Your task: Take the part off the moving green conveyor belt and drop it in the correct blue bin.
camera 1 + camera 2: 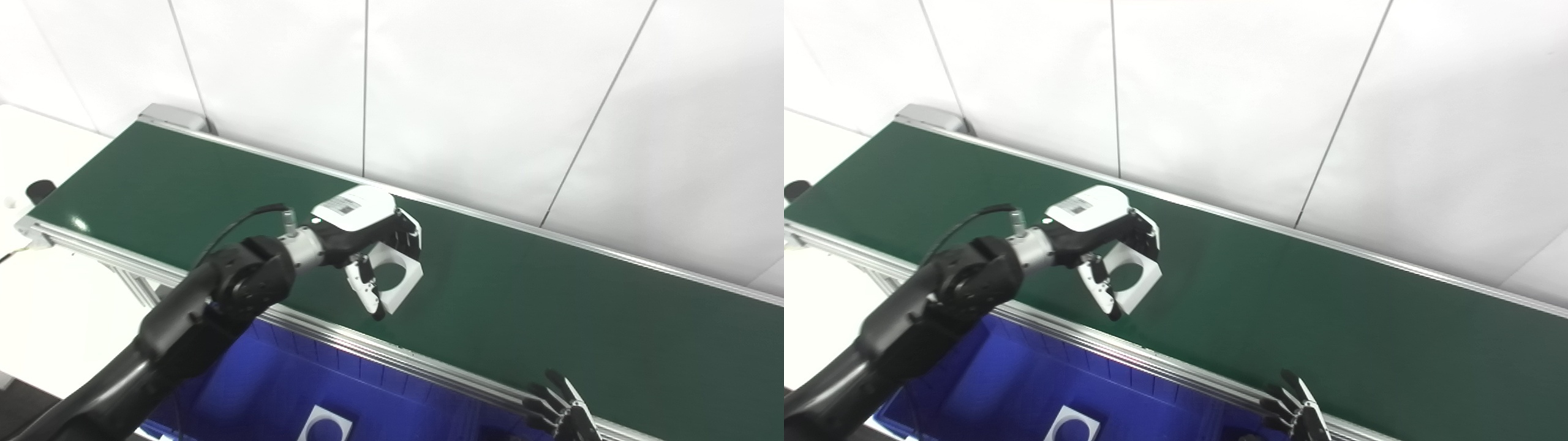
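Note:
A white square part with a round hole (pixel 398 275) is held in my left hand (pixel 373 245), just above the green conveyor belt (pixel 551 294) near its front side. The fingers and thumb are closed around the part, which is tilted. It also shows in the right eye view (pixel 1134 275). My right hand (pixel 560 410) is low at the belt's front rail, fingers spread, holding nothing. A blue bin (pixel 269 380) lies below the front rail, with another white part with a hole (pixel 326 425) inside it.
The belt's aluminium front rail (pixel 367 343) runs between the belt and the bin. A white wall stands behind the belt. A white table (pixel 37 153) with a small black object (pixel 40 190) is at the left.

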Robot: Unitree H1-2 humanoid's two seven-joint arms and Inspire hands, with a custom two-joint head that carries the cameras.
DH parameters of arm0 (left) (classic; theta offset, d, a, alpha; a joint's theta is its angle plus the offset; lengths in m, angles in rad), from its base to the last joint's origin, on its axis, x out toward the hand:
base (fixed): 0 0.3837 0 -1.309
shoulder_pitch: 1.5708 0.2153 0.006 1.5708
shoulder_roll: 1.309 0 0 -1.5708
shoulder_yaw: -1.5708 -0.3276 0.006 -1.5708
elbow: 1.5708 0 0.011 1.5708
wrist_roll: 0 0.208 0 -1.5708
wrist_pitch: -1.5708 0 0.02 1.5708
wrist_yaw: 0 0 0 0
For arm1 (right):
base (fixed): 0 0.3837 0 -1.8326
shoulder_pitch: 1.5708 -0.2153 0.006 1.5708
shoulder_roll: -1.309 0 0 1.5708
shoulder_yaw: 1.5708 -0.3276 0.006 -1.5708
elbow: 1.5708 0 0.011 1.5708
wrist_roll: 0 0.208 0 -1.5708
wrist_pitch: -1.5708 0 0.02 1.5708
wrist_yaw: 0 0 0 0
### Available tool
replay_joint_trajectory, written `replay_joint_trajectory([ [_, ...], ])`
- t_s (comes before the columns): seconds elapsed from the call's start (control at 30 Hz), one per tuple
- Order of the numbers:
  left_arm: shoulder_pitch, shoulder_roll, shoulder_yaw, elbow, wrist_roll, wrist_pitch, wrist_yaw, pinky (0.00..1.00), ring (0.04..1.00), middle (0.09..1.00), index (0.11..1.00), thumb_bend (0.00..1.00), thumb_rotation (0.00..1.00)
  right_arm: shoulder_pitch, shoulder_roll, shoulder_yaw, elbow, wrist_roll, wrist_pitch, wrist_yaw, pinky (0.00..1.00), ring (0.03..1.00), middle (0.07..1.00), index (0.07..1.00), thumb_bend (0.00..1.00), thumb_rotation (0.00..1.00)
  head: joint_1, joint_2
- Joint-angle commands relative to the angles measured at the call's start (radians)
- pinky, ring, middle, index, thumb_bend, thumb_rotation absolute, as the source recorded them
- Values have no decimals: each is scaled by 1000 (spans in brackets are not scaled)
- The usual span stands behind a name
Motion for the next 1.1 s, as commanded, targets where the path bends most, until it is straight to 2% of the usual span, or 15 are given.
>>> replay_joint_trajectory([
  [0.0, 20, 24, 35, -69, -20, 10, 0, 457, 417, 444, 513, 502, 0, 4, 0, -2, -41, 10, -49, 2, 686, 762, 805, 909, 599, 461, -1, 3],
  [0.1, 59, 27, 61, -131, -25, 8, -12, 453, 421, 442, 514, 502, 0, 8, -3, -2, -49, 9, -43, 4, 689, 764, 806, 910, 591, 451, 0, 10],
  [0.2, 96, 31, 79, -183, -11, 11, -32, 516, 472, 476, 492, 503, 0, 14, -6, -2, -58, 9, -39, 5, 692, 767, 809, 909, 583, 434, 1, 17],
  [0.33, 148, 32, 104, -231, -17, 11, -55, 484, 455, 457, 511, 502, 0, 22, -10, -2, -72, 4, -34, 5, 695, 768, 809, 910, 580, 435, 1, 30],
  [0.4, 178, 33, 116, -253, -22, 11, -64, 509, 481, 466, 498, 502, 0, 28, -13, -1, -85, 4, -27, 6, 693, 768, 812, 909, 579, 439, 1, 43],
  [0.53, 259, 36, 133, -296, 3, 5, -80, 439, 424, 455, 521, 501, 0, 39, -16, -1, -108, 8, -19, 9, 698, 770, 816, 911, 581, 447, 5, 67],
  [0.67, 339, 16, 151, -321, -3, 13, -75, 415, 402, 442, 524, 500, 0, 46, -19, -2, -123, 8, -13, 9, 701, 774, 822, 912, 582, 462, 8, 91],
  [0.8, 403, -16, 166, -320, -4, 10, -55, 440, 402, 437, 521, 500, 0, 51, -22, -4, -144, 1, 1, 8, 695, 771, 822, 909, 592, 492, 6, 113],
  [1.07, 466, -67, 182, -308, 10, 17, -42, 409, 393, 443, 520, 499, 0, 58, -23, -14, -171, 5, 16, 7, 699, 769, 816, 903, 594, 495, 7, 173],
])
